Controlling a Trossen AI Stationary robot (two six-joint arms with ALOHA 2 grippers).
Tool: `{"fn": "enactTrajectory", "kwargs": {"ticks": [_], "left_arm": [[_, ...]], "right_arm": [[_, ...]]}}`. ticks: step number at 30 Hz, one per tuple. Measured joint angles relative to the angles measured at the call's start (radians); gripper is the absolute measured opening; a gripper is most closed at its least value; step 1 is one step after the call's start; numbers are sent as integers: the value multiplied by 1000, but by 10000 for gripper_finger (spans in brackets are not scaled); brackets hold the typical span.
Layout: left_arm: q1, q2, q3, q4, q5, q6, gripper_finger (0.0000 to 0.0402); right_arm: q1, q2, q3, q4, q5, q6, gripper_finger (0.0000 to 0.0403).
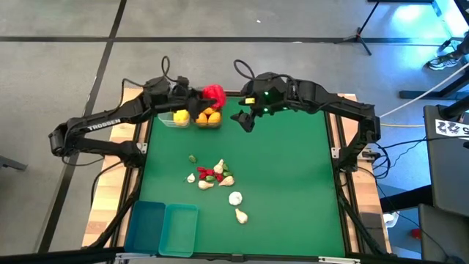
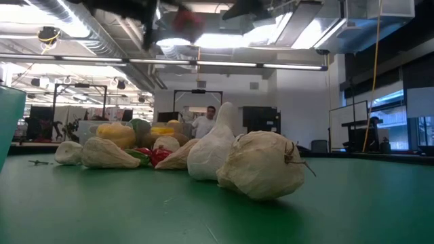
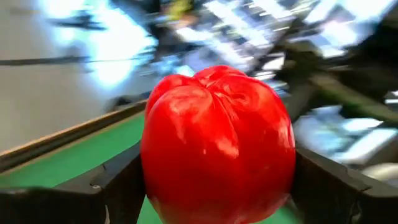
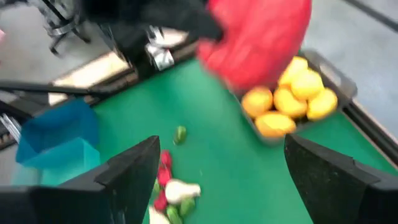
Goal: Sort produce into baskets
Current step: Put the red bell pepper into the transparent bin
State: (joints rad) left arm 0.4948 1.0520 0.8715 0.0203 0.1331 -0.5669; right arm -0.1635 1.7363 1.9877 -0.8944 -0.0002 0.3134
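Your left gripper [image 3: 214, 186] is clamped around a red bell pepper [image 1: 214, 94], one finger [image 3: 118, 186] pressed to each side of it, and it holds the pepper in the air over the two clear bins [image 1: 192, 118] at the table's far edge, left of the middle. Your right gripper [image 1: 245, 119] hovers just beside them with its fingers spread wide and nothing between them.

The step in hand looks like placing the pepper. The clear bins already hold lemons [image 4: 308, 84] and oranges [image 4: 258, 99], and the pepper hangs right above them, so the next move calls for lowering it into whichever bin you mean for peppers and letting go low, so it doesn't roll out over the rim.

Next in size, the two teal bins [image 1: 163, 227] sit together at the near left corner, apparently without produce in them. Near the table's middle, a loose cluster waits: garlic bulbs [image 1: 235, 198], then small red chilies [image 1: 206, 174] and green chilies [image 1: 193, 158] among them.

Some things you can't settle from here. The pepper and the left arm cover part of the clear bins from above, so what lies under them is hidden. From table height, the garlic in front blocks most of the bins, and both grippers are cut off at the top. How the chilies split by colour inside the cluster is too small to make out.
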Motion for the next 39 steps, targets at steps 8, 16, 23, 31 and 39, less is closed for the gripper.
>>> {"fn": "enactTrajectory", "kwargs": {"ticks": [8, 16, 23, 31, 39], "left_arm": [[85, -48, 0, -500, -385, -23, 320], [117, -31, 0, -756, -616, -103, 321], [149, 22, 0, -733, -634, -82, 340], [199, 149, 0, -735, -591, -33, 342], [282, 182, 2, -730, -440, 20, 344]], "right_arm": [[-1, 0, 0, -83, 24, -8, 332], [-1, 0, 0, -82, 35, -46, 332], [-1, 0, 0, -82, 35, -61, 332], [-1, 0, 0, -107, 35, -61, 332], [-1, 0, 0, -129, 34, -61, 332]]}}
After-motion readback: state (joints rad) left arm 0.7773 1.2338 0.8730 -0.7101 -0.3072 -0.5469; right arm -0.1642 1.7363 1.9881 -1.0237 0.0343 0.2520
